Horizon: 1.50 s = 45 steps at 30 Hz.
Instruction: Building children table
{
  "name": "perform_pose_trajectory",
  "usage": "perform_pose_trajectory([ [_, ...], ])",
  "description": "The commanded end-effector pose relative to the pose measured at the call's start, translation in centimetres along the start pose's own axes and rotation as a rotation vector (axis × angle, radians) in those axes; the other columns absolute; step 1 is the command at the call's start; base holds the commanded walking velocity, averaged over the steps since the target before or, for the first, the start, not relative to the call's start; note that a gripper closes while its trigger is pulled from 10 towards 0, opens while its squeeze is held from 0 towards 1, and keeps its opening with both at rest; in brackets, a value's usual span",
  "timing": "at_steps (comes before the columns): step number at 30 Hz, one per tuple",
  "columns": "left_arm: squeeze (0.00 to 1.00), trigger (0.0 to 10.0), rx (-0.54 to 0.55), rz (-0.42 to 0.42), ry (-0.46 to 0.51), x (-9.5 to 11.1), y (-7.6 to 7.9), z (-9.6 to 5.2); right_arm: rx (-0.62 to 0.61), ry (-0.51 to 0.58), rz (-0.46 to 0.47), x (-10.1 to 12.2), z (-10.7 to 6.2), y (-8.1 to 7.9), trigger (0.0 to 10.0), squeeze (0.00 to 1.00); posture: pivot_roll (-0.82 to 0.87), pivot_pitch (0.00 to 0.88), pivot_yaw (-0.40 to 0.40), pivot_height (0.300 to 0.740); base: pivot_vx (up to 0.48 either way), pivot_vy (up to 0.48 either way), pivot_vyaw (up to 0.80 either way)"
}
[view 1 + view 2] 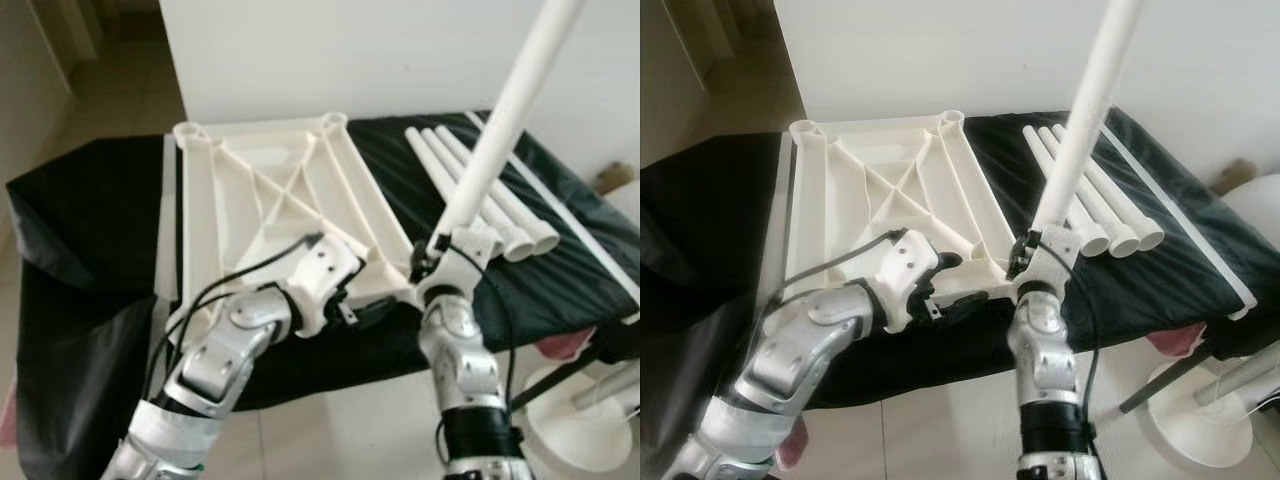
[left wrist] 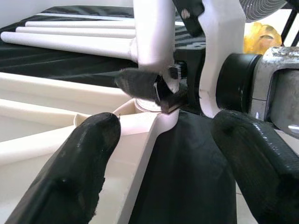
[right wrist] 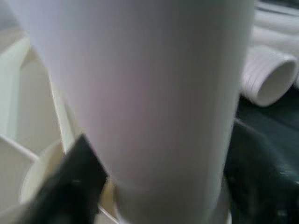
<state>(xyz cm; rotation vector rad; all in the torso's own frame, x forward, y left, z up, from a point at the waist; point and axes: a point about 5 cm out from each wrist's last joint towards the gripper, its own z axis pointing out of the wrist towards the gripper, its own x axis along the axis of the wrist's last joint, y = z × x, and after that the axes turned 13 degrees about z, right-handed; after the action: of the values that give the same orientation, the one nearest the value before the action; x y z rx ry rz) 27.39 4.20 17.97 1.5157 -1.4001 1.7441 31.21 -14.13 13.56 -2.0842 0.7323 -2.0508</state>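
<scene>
White plastic tabletop (image 1: 270, 190) lies upside down, ribbed underside up, on a surface draped in black cloth (image 1: 90, 230). Round leg sockets are visible at its two far corners.

Right gripper (image 1: 440, 262) is at the tabletop's near right corner. Its fingers are clenched around the lower end of a white table leg (image 1: 510, 110). The leg stands tilted, its top leaning away and to the robot's right, out of the picture. In the left wrist view the leg's lower end (image 2: 154, 32) sits just above the corner socket (image 2: 147, 105); whether it is touching or seated I cannot tell. The right wrist view shows the leg (image 3: 149, 93) close up between two dark fingers (image 3: 70, 186).

Left gripper (image 1: 350, 310) is at the near edge of the tabletop, just beside that same corner. In its wrist view the fingers (image 2: 79, 158) stand spread apart, released; one lies over the white rib, the other over the black cloth. They grasp nothing.

Three spare legs (image 1: 480, 195) lie side by side on the cloth to the right of the tabletop, hollow ends toward the robot. A long thin white strip (image 1: 575, 220) lies beyond them. A white round base (image 1: 580, 430) stands on the tiled floor at the lower right.
</scene>
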Motion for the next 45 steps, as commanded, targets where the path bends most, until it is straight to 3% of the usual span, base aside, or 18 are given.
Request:
perform_pose_trajectory([
  [1,0.00,10.0,-0.005,-0.001,0.000,-0.3,0.0,0.0,0.000,-0.008,-0.006,0.0,0.0,0.3,10.0,1.00,-0.02,0.035,-0.037,0.740,0.000,0.000,0.00],
  [10,0.00,10.0,-0.002,0.004,0.006,-0.1,-0.3,0.1,0.156,-0.008,-0.023,1.2,0.4,0.3,10.0,1.00,-0.03,0.032,-0.034,0.740,0.000,0.000,0.00],
  [11,0.00,10.0,-0.003,0.005,0.007,-0.1,-0.3,0.1,0.183,-0.032,-0.029,1.3,0.6,0.5,10.0,0.94,-0.03,0.031,-0.033,0.740,0.000,0.000,0.00],
  [12,0.00,10.0,-0.003,0.005,0.007,-0.1,-0.3,0.1,0.183,-0.032,-0.029,1.3,0.6,0.5,10.0,0.94,-0.03,0.031,-0.033,0.740,0.000,0.000,0.00],
  [13,0.00,10.0,-0.005,0.006,0.008,0.0,-0.2,0.1,0.225,-0.058,-0.043,1.3,0.9,0.6,10.0,0.00,-0.03,0.031,-0.034,0.740,0.000,0.000,0.00],
  [14,0.00,10.0,-0.009,0.009,0.011,0.0,-0.2,0.1,0.296,-0.096,-0.086,1.4,1.1,1.0,10.0,0.00,-0.02,0.031,-0.031,0.740,0.000,0.000,0.00],
  [20,0.00,10.0,-0.017,0.008,0.014,0.1,-0.2,0.0,0.377,-0.099,-0.146,2.1,1.4,1.5,10.0,0.00,-0.02,0.034,-0.032,0.740,0.000,0.000,0.00],
  [22,0.00,10.0,-0.025,0.013,0.009,-0.1,0.1,0.0,0.451,-0.090,-0.243,2.9,1.6,2.0,10.0,0.00,-0.02,0.036,-0.033,0.740,0.000,0.000,0.00],
  [25,0.00,10.0,-0.046,0.015,0.005,-0.2,0.8,0.3,0.534,-0.109,-0.319,3.4,1.7,2.3,10.0,0.00,-0.02,0.037,-0.033,0.740,0.000,0.000,0.00],
  [32,0.00,10.0,-0.017,0.003,0.024,-0.1,1.0,0.8,0.668,-0.130,-0.404,3.8,2.0,2.4,10.0,0.00,-0.02,0.037,-0.035,0.740,0.000,0.000,0.00],
  [36,0.00,10.0,-0.003,-0.011,0.019,-0.3,1.1,1.1,0.699,-0.142,-0.409,3.8,2.2,2.5,10.0,0.00,-0.02,0.036,-0.038,0.740,0.000,0.000,0.00],
  [40,0.00,10.0,0.006,0.046,0.005,-0.9,1.5,1.4,0.770,-0.157,-0.418,3.7,2.7,2.5,10.0,0.00,-0.01,0.035,-0.042,0.740,0.000,0.000,0.00],
  [45,0.00,10.0,0.029,0.054,-0.011,-1.7,1.6,1.6,0.805,-0.163,-0.417,3.7,3.0,2.5,10.0,0.00,0.00,0.033,-0.041,0.740,0.000,0.000,0.00],
])
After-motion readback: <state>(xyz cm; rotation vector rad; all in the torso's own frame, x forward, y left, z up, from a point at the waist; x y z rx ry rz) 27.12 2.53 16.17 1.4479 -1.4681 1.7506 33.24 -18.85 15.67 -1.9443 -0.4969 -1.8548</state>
